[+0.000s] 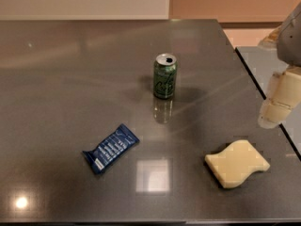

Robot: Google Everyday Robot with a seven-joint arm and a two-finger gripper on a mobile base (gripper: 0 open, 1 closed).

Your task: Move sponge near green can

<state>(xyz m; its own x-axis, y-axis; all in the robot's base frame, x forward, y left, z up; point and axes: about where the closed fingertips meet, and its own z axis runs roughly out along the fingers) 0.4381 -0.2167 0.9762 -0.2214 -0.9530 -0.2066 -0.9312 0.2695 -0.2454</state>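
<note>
The pale yellow sponge [237, 163] lies flat on the dark grey table [70, 102] at the front right. The green can [165, 76] stands upright near the table's middle, well to the upper left of the sponge. My gripper [276, 102] hangs at the right edge of the view, above and to the right of the sponge, apart from it and holding nothing that I can see.
A blue snack wrapper [111, 148] lies at the front left of the can. The table's right edge [263, 93] runs diagonally just by the gripper, with a second grey surface [263, 62] beyond it.
</note>
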